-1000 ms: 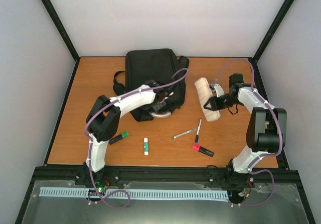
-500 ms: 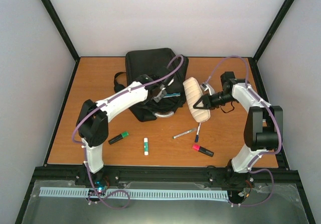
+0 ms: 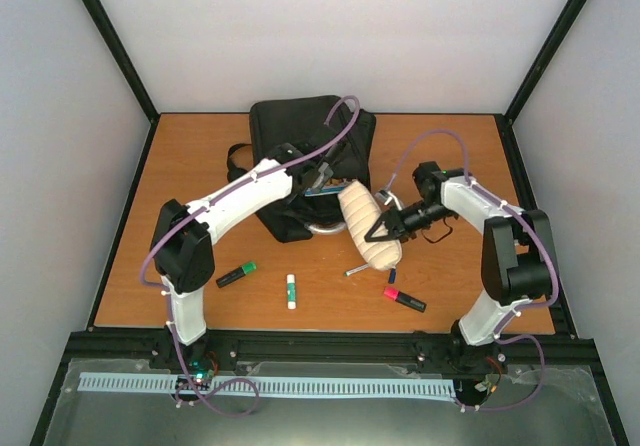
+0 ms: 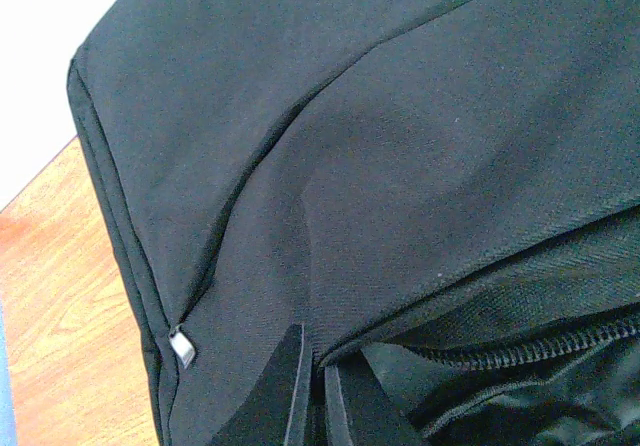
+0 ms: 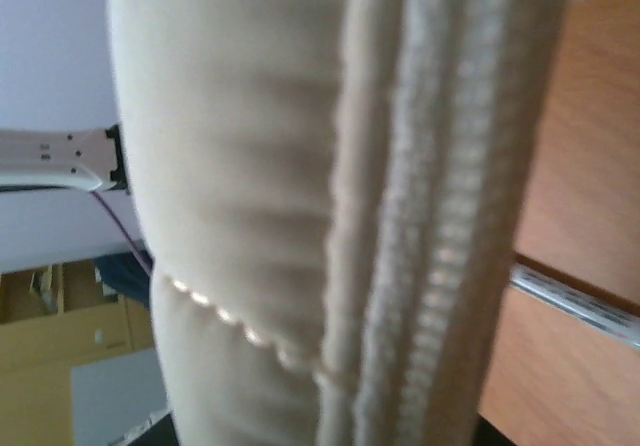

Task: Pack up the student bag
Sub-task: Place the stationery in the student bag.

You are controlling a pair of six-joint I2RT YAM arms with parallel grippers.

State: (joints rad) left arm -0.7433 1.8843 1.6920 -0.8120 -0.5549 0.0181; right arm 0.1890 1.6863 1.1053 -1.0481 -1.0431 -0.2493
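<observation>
The right pincer (image 3: 384,229), clamped on the cream pencil case (image 3: 366,228), has been swinging leftward from the right side of the tabletop (image 3: 190,176) and is now holding the case in the air just beside the near end of the student bag (image 3: 300,131), which is lying at the far middle. The left pincer (image 3: 318,188) is staying pinched together on the bag's fabric by the zip, seemingly holding its mouth up. The case looks ready to go in; the green marker (image 3: 236,274) is lying unpacked.
</observation>
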